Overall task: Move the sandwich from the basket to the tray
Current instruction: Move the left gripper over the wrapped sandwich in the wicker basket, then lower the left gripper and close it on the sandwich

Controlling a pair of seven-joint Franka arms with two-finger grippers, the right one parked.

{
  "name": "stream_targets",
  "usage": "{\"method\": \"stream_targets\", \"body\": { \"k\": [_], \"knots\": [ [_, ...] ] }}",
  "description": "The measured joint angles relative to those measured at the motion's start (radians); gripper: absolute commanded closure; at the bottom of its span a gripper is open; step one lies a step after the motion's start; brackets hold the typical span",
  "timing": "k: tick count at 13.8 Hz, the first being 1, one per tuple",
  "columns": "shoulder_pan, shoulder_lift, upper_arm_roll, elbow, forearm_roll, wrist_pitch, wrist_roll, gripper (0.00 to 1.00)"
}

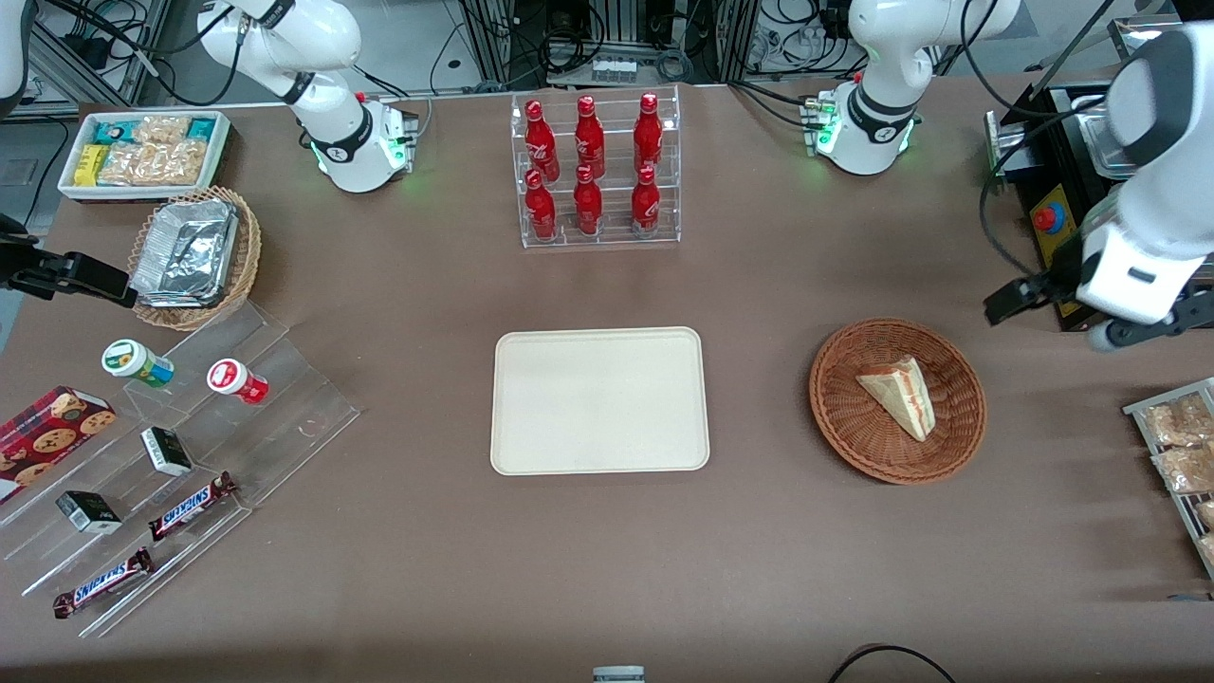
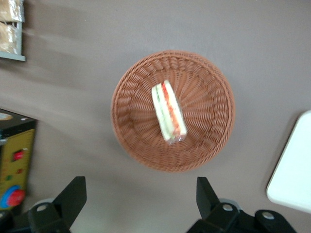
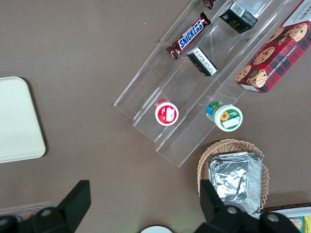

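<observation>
Front view puts my gripper point(image 1: 1091, 318), wide open and empty, at right; descending off-centre could clip the basket point(image 1: 897, 399) rim, missing the sandwich point(image 1: 899, 396).

The working arm point(image 1: 1152, 180) is glossy white, its rounded shells parted by grey-black joint bands; black cables trail from it; its base point(image 1: 865, 133) glows green. The gripper point(image 2: 141, 206) is matt black; its fingers point(image 2: 73, 194) are wedge-shaped, with silver screws, spread wide.
</observation>
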Motion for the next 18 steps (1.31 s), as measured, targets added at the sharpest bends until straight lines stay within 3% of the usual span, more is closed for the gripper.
{"method": "stream_targets", "body": {
  "k": [7,11,15,16,18],
  "knots": [
    [-0.023,0.136,-0.048,-0.175,0.045,0.278,-0.292,0.0],
    [-0.024,0.215,-0.056,-0.277,0.048,0.479,-0.318,0.0],
    [-0.023,0.261,-0.051,-0.297,0.048,0.529,-0.322,0.03],
    [-0.022,0.264,-0.05,-0.297,0.048,0.529,-0.322,0.26],
    [-0.022,0.266,-0.047,-0.299,0.048,0.529,-0.322,0.86]
  ]
}}
